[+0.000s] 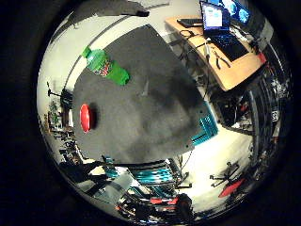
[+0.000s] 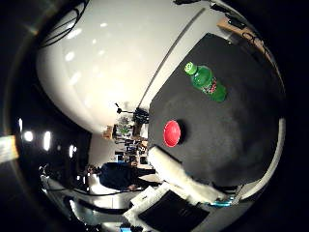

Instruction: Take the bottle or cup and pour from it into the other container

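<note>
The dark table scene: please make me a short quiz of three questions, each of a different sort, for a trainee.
1. True or false: the green bottle stands on the dark table.
2. Which container is red? A. the bottle B. the bowl C. the laptop
3. Fill in: the bottle and the bowl are ____ (touching / apart).

Key: 1 true; 2 B; 3 apart.
</note>
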Controlling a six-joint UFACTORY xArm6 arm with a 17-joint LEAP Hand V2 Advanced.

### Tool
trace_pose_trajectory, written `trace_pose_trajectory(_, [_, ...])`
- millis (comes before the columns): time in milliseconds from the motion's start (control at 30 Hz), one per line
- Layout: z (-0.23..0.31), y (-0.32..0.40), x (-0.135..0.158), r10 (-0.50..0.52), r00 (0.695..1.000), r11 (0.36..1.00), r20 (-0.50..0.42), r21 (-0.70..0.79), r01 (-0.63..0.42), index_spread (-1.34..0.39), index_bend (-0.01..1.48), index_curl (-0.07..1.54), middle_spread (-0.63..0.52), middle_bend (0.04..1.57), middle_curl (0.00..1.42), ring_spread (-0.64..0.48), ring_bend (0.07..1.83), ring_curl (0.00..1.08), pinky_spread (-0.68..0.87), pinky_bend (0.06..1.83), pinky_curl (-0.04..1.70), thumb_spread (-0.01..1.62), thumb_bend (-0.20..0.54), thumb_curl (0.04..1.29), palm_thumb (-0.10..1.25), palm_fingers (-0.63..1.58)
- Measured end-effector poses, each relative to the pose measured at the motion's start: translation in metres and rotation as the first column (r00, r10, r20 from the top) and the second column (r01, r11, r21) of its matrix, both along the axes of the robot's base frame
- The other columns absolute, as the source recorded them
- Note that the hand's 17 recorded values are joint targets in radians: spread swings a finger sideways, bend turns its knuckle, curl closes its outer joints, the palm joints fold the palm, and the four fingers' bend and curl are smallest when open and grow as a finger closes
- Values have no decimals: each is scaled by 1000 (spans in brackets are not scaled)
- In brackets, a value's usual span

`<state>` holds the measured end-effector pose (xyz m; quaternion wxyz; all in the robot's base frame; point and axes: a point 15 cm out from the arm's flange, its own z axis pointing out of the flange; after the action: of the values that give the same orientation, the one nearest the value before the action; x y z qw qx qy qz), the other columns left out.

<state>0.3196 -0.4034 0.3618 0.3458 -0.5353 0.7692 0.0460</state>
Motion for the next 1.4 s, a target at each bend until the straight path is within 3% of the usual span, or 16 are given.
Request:
trace_pose_trajectory(200, [-17,-9,6,-20,998,997,62,70,15,-258,154,259,63,310,343,177,524,241,478,1002,-4,954,-31,284,355,103])
trace_pose_trajectory(533, [-45,-30,23,-66,977,986,203,162,33,-242,160,279,82,317,341,175,479,228,469,924,-3,960,-28,293,379,85])
trace_pose_trajectory(933, [-92,-64,34,-168,957,973,234,194,124,-222,159,281,68,319,339,176,465,232,466,860,-2,976,-26,295,412,113])
trace_pose_trajectory(1400, [-123,-40,74,-123,967,969,223,236,69,-218,157,280,41,315,340,168,471,233,445,826,-2,978,-28,294,426,139])
